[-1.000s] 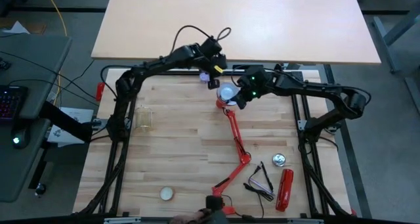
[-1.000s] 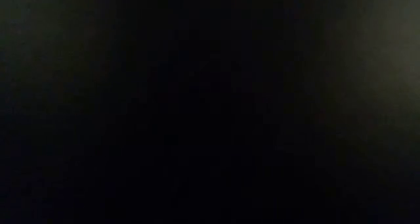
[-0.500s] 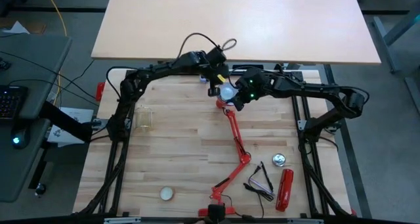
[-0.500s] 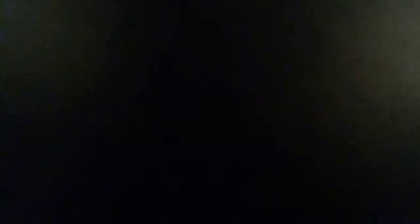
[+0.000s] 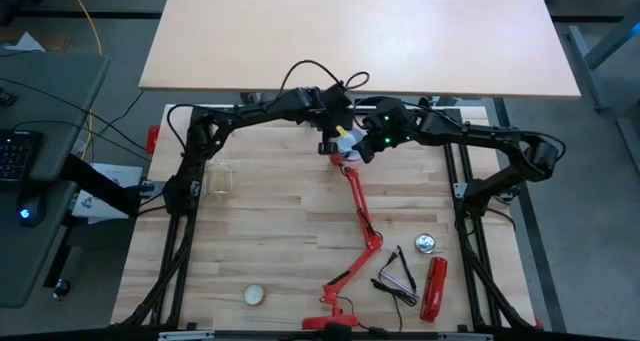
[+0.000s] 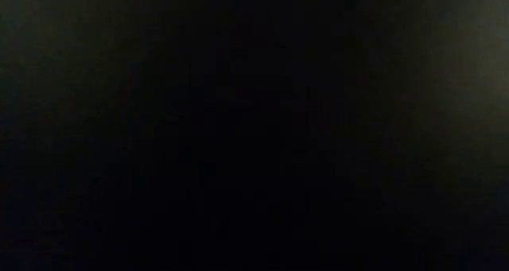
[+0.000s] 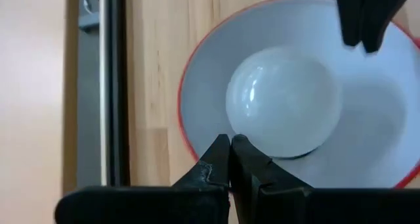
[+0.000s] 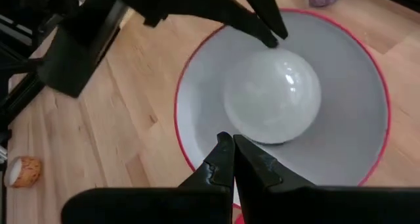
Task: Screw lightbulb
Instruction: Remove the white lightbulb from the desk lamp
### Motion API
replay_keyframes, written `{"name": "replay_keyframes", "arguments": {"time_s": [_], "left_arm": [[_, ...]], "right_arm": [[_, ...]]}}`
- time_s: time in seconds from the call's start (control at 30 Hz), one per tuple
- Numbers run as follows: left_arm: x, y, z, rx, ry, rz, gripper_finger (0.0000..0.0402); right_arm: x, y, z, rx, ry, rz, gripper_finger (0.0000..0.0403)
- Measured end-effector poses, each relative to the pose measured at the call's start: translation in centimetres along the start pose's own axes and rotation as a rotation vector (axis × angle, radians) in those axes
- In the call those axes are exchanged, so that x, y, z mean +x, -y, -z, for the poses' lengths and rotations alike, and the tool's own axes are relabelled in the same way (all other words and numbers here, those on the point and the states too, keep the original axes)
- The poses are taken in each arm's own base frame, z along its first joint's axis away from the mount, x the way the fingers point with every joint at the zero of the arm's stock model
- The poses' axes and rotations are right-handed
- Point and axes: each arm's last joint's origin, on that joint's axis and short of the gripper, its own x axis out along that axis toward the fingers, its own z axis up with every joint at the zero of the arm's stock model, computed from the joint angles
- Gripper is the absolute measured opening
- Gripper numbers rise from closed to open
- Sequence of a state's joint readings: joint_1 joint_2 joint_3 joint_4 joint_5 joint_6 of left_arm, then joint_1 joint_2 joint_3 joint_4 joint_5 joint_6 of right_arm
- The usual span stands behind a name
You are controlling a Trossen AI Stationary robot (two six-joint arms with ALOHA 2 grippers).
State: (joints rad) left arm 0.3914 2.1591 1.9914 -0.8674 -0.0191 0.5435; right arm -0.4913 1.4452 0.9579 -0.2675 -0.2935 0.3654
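lightbulb inside lamp shade

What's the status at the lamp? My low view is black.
Left gripper and right gripper shut, tips at opposite sides of the lightbulb. Bulb sits inside the red lamp shade. Nothing in the way.

This looks like a robotics lab or test room: two dark robot arms are mounted on a black metal frame around a wooden-plank desk. At twelve o'clock stands a larger pale table, and at nine o'clock a grey workstation with a keyboard, on grey floor.
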Motion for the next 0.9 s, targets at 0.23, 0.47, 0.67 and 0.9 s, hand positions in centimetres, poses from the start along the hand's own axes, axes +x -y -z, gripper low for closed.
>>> {"name": "replay_keyframes", "arguments": {"time_s": [0.23,0.47,0.67,0.9], "left_arm": [[0.2,0.2,-0.7,-0.003,0.071,0.012,0.0000],[0.2,-0.7,-0.6,-0.004,0.070,-0.061,0.0000],[0.2,-1.8,-0.7,-0.012,0.132,-0.095,0.0000],[0.1,-2.0,-1.2,0.017,0.245,-0.029,0.0000]], "right_arm": [[0.0,0.0,0.1,-0.008,-0.011,0.003,0.0000],[0.0,0.0,0.5,-0.038,-0.062,-0.048,0.0000],[0.0,0.0,0.8,-0.051,-0.091,-0.035,0.0000],[0.4,-0.5,1.0,-0.053,-0.093,-0.030,0.0000]]}}
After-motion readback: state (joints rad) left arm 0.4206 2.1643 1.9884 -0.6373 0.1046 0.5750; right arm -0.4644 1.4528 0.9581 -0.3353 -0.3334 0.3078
